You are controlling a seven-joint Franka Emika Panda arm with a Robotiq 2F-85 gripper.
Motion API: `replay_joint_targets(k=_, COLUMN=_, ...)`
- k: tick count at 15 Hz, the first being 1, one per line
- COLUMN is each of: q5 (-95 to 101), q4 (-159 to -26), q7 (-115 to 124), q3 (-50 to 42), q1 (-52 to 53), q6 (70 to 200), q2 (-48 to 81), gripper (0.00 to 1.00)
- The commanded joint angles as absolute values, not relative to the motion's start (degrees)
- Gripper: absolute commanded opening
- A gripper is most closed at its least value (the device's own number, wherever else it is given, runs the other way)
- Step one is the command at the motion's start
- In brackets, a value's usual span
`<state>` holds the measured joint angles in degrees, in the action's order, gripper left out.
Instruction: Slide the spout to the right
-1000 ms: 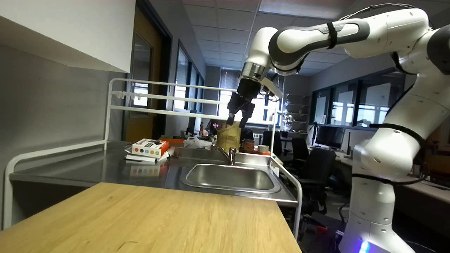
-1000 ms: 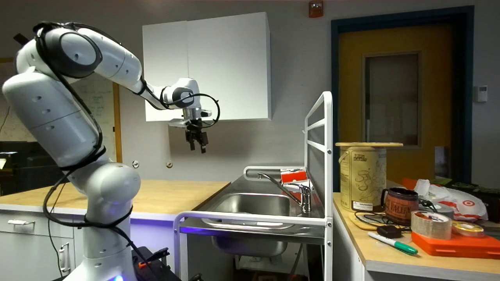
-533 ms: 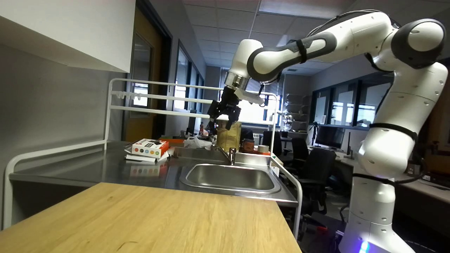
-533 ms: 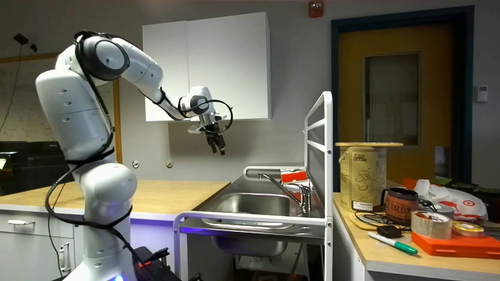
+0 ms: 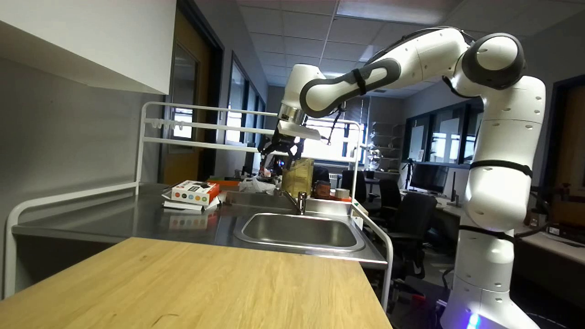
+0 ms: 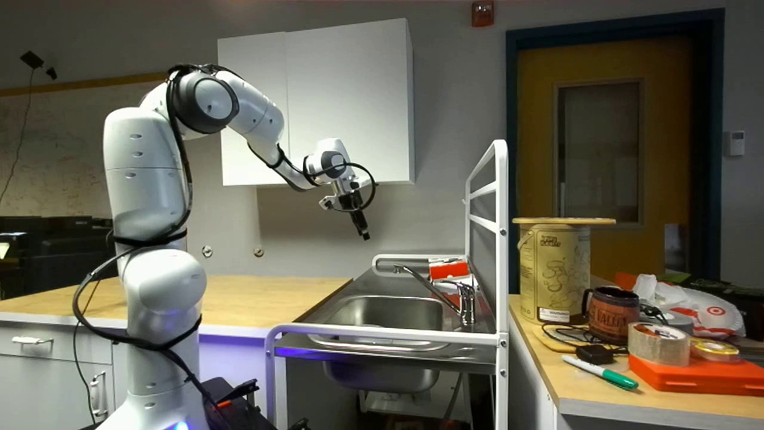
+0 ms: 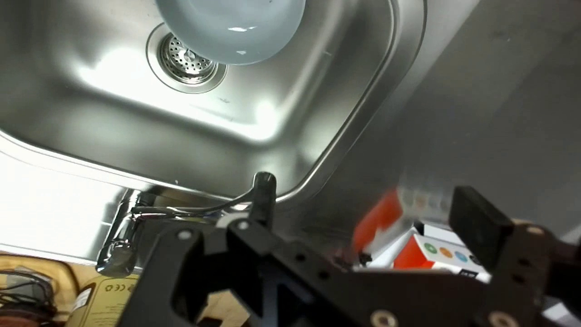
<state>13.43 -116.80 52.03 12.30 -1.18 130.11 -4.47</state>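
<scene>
Your gripper (image 7: 370, 204) has its 2 fingers (image 7: 264, 195) spread well apart, pinching nothing that I can see. It hangs above the spout (image 6: 431, 286); an exterior view shows a clear gap, so the 2 do not touch. In the wrist view, 1 finger seems to cover the end of the spout. The spout reaches out from the faucet base (image 6: 467, 306) toward the side of the red and white box (image 5: 194, 191).

I judge that you are in the approach step, and the slide is not yet begun. Next, I think, you must come lower and bring 1 finger to the box side of the spout. Then push it softly sideways over the sink (image 5: 299, 228), away from the box. The bowl (image 7: 240, 32) in the sink could be knocked, so please do not go too deep.
</scene>
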Motion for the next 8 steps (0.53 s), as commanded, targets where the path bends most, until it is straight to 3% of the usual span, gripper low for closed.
replay_joint_targets(k=1, q5=16.0, q4=-109.7, q7=61.2, q3=9.5, q1=-0.1, q6=127.4, q2=0.2, gripper=1.0)
replay_joint_targets(k=8, q5=16.8, q4=-104.1, q7=72.6, q3=3.5, q1=0.3, q6=126.1, q2=6.8, gripper=1.0)
